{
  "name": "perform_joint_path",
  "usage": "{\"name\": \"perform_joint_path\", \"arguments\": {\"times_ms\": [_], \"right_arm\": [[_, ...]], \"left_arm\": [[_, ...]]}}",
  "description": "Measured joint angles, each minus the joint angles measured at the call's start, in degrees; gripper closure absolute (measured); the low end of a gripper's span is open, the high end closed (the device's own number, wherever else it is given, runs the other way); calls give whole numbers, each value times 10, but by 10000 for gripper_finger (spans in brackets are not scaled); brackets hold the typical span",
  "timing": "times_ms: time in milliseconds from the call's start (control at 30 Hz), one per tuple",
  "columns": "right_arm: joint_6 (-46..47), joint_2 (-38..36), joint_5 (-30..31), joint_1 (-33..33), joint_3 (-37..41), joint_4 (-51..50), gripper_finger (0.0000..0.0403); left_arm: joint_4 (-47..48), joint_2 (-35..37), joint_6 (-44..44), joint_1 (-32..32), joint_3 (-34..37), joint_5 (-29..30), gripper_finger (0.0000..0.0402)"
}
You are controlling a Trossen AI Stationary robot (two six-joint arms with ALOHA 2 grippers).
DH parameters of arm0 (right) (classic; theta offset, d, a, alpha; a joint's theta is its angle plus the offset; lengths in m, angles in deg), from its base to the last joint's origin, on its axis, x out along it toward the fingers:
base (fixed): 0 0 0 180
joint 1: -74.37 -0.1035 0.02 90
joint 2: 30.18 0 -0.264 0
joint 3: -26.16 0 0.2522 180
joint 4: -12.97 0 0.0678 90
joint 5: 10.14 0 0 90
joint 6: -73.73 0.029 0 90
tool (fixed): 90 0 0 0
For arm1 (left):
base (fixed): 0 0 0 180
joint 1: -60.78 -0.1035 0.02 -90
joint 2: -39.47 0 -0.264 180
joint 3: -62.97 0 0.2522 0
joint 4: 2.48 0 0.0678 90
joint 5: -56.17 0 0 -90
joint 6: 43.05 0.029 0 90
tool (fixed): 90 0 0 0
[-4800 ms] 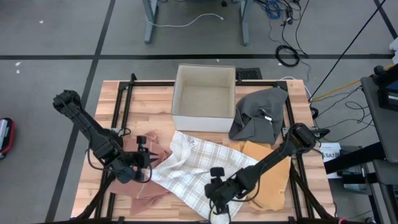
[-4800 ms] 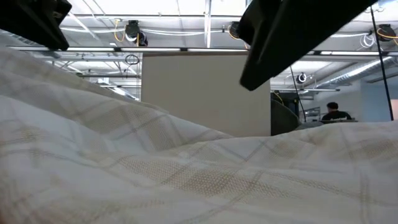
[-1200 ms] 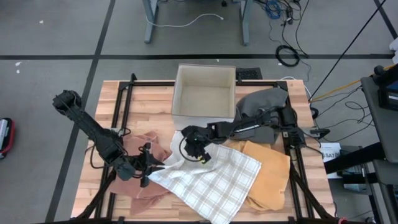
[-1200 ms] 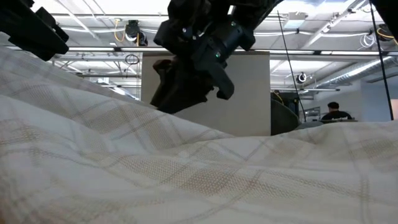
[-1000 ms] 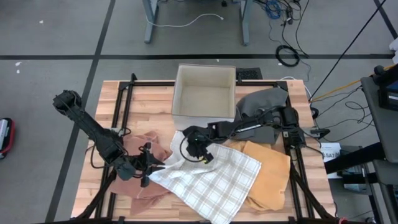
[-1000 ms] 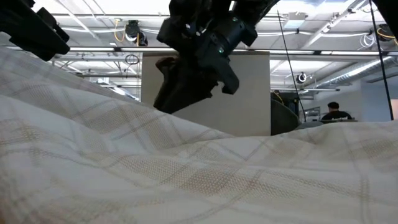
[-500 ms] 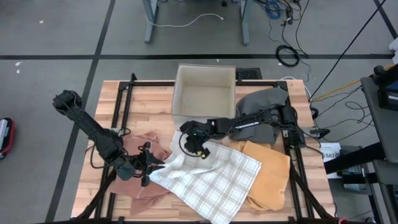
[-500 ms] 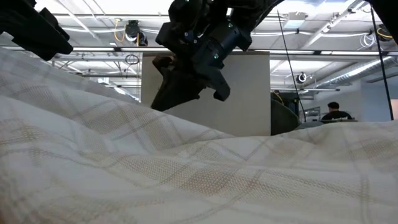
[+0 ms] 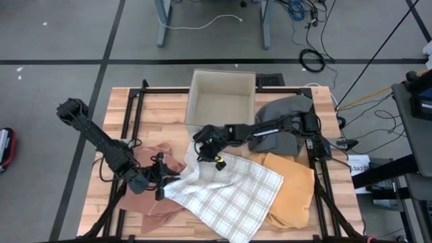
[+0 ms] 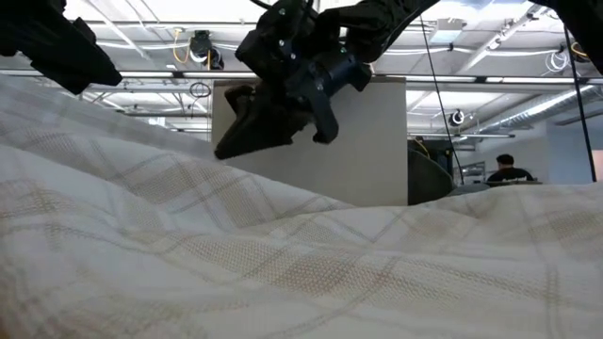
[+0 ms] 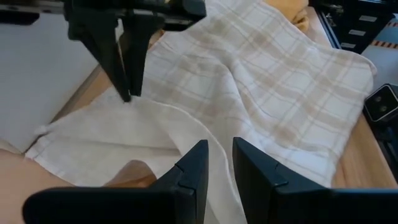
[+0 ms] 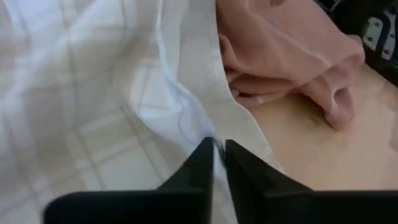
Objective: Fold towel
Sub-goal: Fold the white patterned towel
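Note:
The white plaid towel (image 9: 233,192) lies spread near the table's front, its left part over a pink cloth (image 9: 156,154). My left gripper (image 9: 164,183) is at the towel's left corner and part open. My right gripper (image 9: 203,154) reaches in from the right and is shut on the towel's far corner, close to the pink cloth (image 12: 292,56). In the left wrist view the right gripper (image 11: 127,68) stands with its fingers pointing down onto the towel (image 11: 267,81). In the low view the towel (image 10: 283,254) fills the foreground, with the right gripper (image 10: 234,132) above it. My left gripper pinches nothing at the towel's left corner (image 11: 214,143) between its two fingers. It comes in slanting down from the table's left. The rest of the towel lies on the table. My right gripper pinches the towel's hemmed edge (image 12: 208,127) near the far corner between its two fingers. It slants down from the table's right. The cloth around the hold lies slack on the table.
A white open box (image 9: 221,101) stands at the back centre. A grey cloth (image 9: 283,121) lies at the back right and an orange cloth (image 9: 291,192) under the towel's right side. Black frame rails (image 9: 135,121) run round the table.
My right gripper has gone well toward the table's far left, across the towel to its far corner, and has turned. The towel and my left gripper stay where they were.

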Motion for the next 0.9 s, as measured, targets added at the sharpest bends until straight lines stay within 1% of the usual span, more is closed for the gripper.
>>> {"name": "perform_joint_path", "arguments": {"times_ms": [67, 233, 300, 367, 467, 567, 633, 667, 800, 900], "right_arm": [[-5, 0, 21, 0, -2, -3, 344], [-23, 0, 67, 12, -33, -16, 254], [-37, 1, 81, 17, -46, -27, 229], [-53, 8, 87, 20, -61, -36, 215], [-59, 31, 86, 20, -91, -75, 211], [-40, 55, 58, 14, -110, -102, 218], [-29, 68, 51, 7, -119, -112, 223], [-31, 72, 59, 3, -121, -121, 226], [-57, 82, 142, -17, -120, -151, 235], [-77, 82, 178, -32, -120, -148, 244]], "left_arm": [[0, 0, -2, 0, 0, -5, 323], [8, 0, -20, 1, 0, -23, 323], [12, 0, -20, 4, 0, -36, 323], [13, 0, -19, 5, 0, -47, 323], [13, 0, -19, 5, 0, -52, 323], [13, 0, -19, 5, 0, -52, 323], [14, 0, -19, 5, 0, -52, 323], [12, 0, -19, 5, 0, -52, 323], [15, 0, -19, 5, 0, -52, 323], [15, 0, -18, 5, 0, -52, 323]]}}
